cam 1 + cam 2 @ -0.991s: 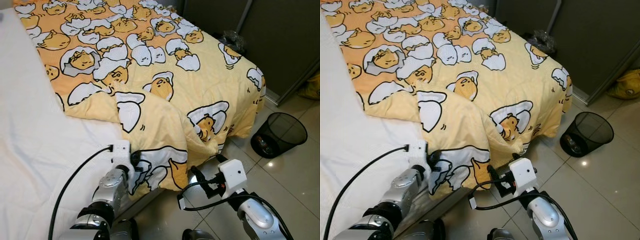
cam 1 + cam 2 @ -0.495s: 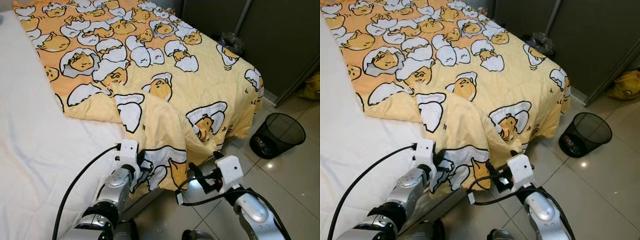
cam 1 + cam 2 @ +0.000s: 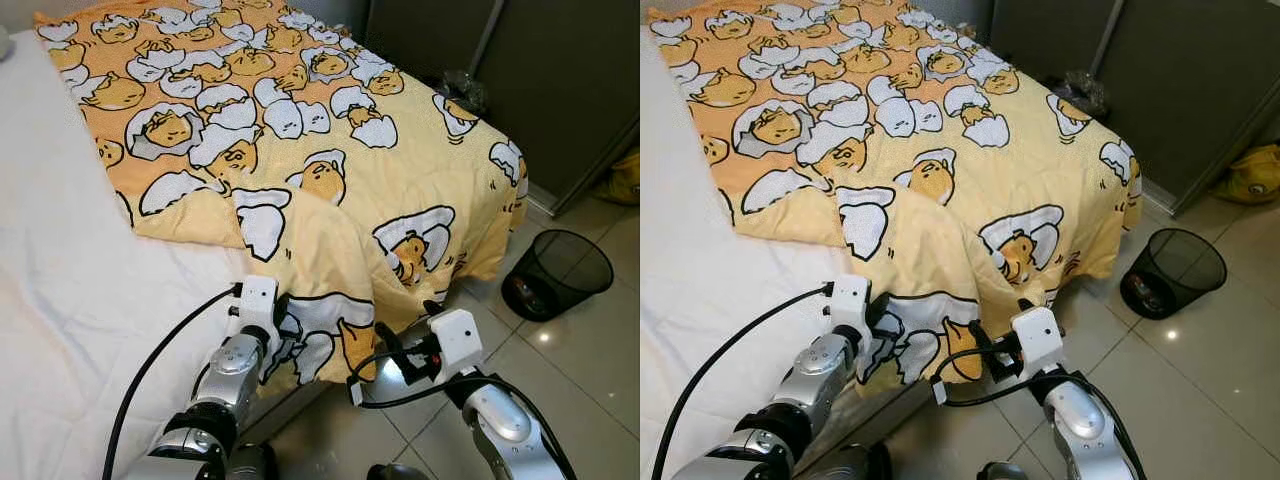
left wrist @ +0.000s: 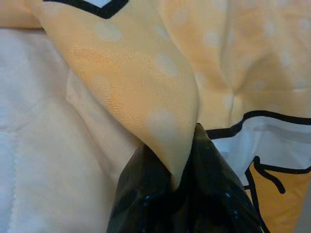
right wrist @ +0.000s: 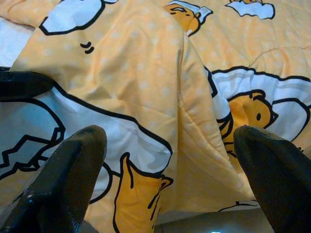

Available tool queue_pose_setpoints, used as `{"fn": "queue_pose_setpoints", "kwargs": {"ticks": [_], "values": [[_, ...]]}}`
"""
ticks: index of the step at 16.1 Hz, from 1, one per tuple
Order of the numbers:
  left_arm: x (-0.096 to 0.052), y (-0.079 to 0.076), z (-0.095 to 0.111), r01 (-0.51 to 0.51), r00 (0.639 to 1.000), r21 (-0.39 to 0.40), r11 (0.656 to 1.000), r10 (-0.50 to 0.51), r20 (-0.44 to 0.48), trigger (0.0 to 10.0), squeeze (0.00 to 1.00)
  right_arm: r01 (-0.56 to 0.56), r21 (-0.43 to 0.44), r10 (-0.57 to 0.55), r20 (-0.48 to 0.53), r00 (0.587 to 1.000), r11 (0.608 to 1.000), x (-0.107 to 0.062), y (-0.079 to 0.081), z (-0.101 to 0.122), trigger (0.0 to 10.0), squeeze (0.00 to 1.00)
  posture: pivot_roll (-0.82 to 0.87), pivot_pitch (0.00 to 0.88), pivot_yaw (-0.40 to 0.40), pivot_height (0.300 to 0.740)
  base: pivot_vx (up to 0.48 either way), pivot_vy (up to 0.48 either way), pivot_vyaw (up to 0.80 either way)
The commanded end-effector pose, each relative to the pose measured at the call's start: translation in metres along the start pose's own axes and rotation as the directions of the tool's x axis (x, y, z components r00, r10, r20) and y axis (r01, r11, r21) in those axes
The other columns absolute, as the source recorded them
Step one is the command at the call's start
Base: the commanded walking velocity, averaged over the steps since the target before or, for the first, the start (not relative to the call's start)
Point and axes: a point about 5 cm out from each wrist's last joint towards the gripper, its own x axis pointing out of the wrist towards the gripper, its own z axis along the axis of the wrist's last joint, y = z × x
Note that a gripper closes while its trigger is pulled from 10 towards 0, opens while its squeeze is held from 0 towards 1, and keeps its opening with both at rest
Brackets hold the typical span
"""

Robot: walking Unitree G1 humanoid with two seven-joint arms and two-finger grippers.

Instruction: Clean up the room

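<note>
A yellow quilt (image 3: 300, 130) printed with egg cartoons covers the right half of the bed, and its near corner is bunched and hangs over the bed's edge. My left gripper (image 4: 182, 189) is shut on a fold of that quilt's edge, at the bunched corner (image 3: 283, 320). My right gripper (image 5: 170, 179) stands open just off the bed's side, and its fingers (image 3: 385, 348) point at the hanging part of the quilt. The quilt lies between the spread fingers (image 5: 63, 179) without being pinched.
A bare white mattress (image 3: 70, 290) lies to the left of the quilt. A black mesh wastebasket (image 3: 560, 272) stands on the tiled floor at the right. Dark cupboard doors (image 3: 560, 70) rise behind it, with a black bag (image 3: 462, 88) and a yellow bag (image 3: 625, 175) at their foot.
My right gripper has edged left, closer to the hanging quilt corner. My left gripper has moved slightly right and up with the quilt's edge held. The camera has shifted a little.
</note>
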Motion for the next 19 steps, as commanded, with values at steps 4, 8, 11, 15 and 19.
{"fn": "queue_pose_setpoints", "kwargs": {"ticks": [4,8,11,15,19], "values": [[0.002,-0.003,0.003,0.002,1.000,0.037,0.999,-0.002,0.009,10.0,0.00,0.013,-0.012,-0.013,-0.001,1.000,1.000,0.000,-0.004,-0.001,10.0,0.00,-0.17,0.056,-0.006,0.740,-0.339,0.000,0.00],[-0.001,-0.012,-0.006,0.033,0.999,0.048,0.998,-0.032,-0.013,10.0,0.00,0.008,-0.013,-0.008,-0.005,1.000,1.000,-0.001,-0.004,-0.003,10.0,0.00,-0.17,0.054,-0.007,0.740,-0.364,0.000,0.00],[-0.006,-0.032,-0.023,0.094,0.994,0.080,0.992,-0.089,-0.070,10.0,0.00,0.002,-0.016,-0.002,-0.010,1.000,1.000,-0.002,-0.005,-0.004,10.0,0.00,-0.17,0.059,-0.012,0.740,-0.160,0.000,0.00],[-0.031,-0.069,-0.074,0.421,0.871,0.111,0.900,-0.367,-0.327,10.0,0.00,-0.019,-0.023,0.018,-0.028,0.999,1.000,-0.005,-0.006,-0.007,10.0,0.00,-0.18,0.067,-0.031,0.740,0.000,0.000,0.00],[-0.031,-0.070,-0.071,0.556,0.807,0.206,0.805,-0.463,-0.366,10.0,0.00,-0.035,-0.038,0.033,-0.041,0.999,0.999,-0.005,-0.010,-0.008,10.0,0.00,-0.18,0.060,-0.030,0.740,0.000,0.000,0.00]]}}
